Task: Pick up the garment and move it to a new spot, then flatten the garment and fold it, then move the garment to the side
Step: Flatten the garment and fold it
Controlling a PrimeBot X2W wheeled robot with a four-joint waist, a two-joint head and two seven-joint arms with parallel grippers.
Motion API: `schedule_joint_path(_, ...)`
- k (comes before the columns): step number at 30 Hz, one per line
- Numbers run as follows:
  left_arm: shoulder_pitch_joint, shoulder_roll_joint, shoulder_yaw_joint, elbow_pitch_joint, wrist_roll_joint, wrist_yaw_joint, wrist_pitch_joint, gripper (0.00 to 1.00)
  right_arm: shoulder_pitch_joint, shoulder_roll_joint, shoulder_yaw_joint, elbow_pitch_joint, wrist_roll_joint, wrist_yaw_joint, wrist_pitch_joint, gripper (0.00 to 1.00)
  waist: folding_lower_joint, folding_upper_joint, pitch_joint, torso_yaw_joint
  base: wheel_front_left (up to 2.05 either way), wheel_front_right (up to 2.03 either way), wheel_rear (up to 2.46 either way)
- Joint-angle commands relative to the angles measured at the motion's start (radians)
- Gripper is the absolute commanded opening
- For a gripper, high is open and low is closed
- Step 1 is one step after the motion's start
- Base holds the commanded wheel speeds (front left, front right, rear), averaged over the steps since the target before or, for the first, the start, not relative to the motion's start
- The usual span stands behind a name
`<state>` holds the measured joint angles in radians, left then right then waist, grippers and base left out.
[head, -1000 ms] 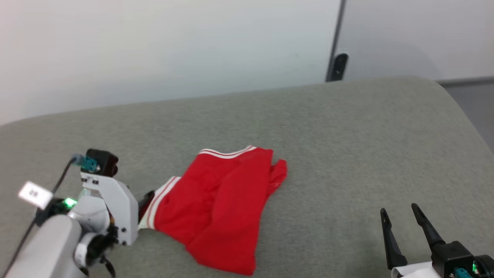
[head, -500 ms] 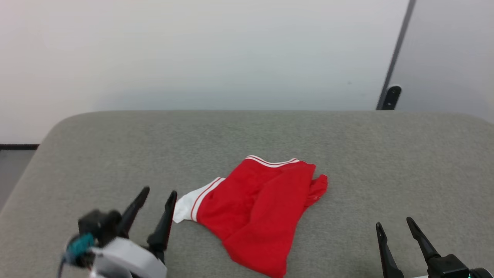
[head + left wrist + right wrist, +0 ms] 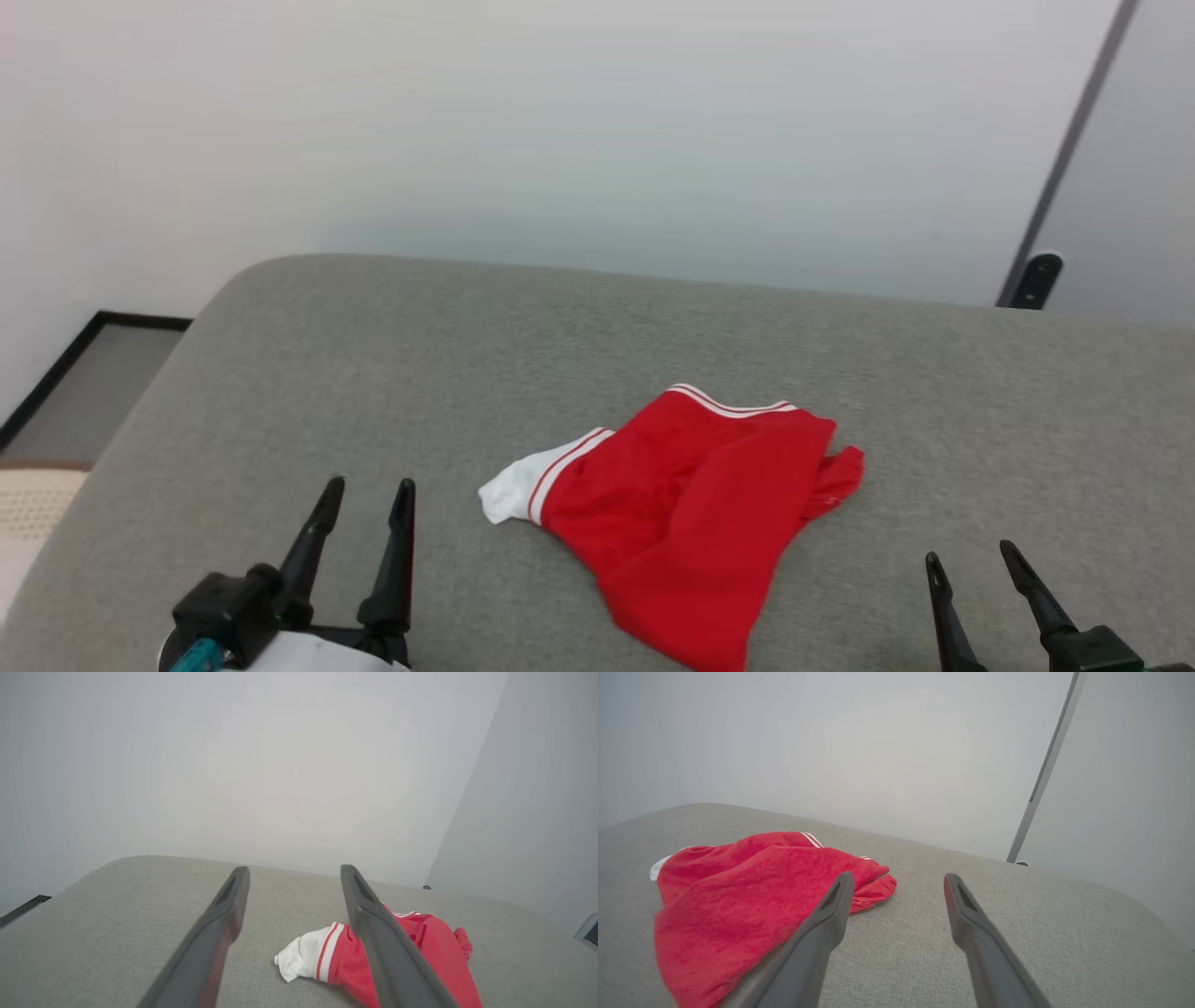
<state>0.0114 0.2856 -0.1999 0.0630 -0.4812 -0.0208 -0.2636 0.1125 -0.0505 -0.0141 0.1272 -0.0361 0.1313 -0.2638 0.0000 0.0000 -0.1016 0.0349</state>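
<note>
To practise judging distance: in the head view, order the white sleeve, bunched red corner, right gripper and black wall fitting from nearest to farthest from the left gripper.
From the left gripper:
1. White sleeve, just right of it.
2. Bunched red corner, far side of the garment.
3. Right gripper, lower right.
4. Black wall fitting, far right.

The red jersey (image 3: 700, 504) lay folded into a rumpled, roughly wedge-shaped bundle on the grey fabric worktop (image 3: 373, 373). White-and-red striped trim ran along its far edge. A white piece edged with a striped band stuck out at its left, and a small red flap bunched at its right.
</note>
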Motion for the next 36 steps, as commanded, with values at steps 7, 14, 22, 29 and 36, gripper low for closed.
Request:
schedule_joint_path(7, -0.008, -0.053, 0.034, -0.007, 0.058, -0.054, -0.001, 1.0, -0.081, -0.081, 0.005, 0.064, 0.045, -0.001, 0.127, 1.0, 0.0, 0.0, 0.019, 0.112, 0.0, 0.0, 0.0)
schedule_joint_path(14, -0.023, -0.088, 0.03, 0.0, 0.081, -0.082, -0.001, 1.0, -0.185, -0.226, 0.078, 0.116, 0.153, -0.001, 0.302, 1.0, 0.0, 0.0, 0.035, 0.185, 0.0, 0.0, 0.0)
schedule_joint_path(22, -0.056, -0.126, 0.007, 0.018, 0.091, -0.104, -0.001, 1.0, -0.33, -0.414, 0.216, 0.23, 0.364, -0.001, 0.586, 1.0, 0.0, 0.0, 0.078, 0.284, 0.0, 0.0, 0.0)
schedule_joint_path(29, -0.089, -0.152, -0.006, 0.032, 0.089, -0.109, -0.001, 1.0, -0.433, -0.494, 0.291, 0.306, 0.461, -0.001, 0.718, 1.0, 0.0, 0.0, 0.137, 0.346, 0.0, 0.0, 0.0)
schedule_joint_path(36, -0.136, -0.17, -0.03, 0.032, 0.079, -0.111, -0.001, 1.0, -0.52, -0.514, 0.334, 0.398, 0.504, -0.001, 0.78, 1.0, 0.0, 0.0, 0.197, 0.385, 0.0, 0.0, 0.0)
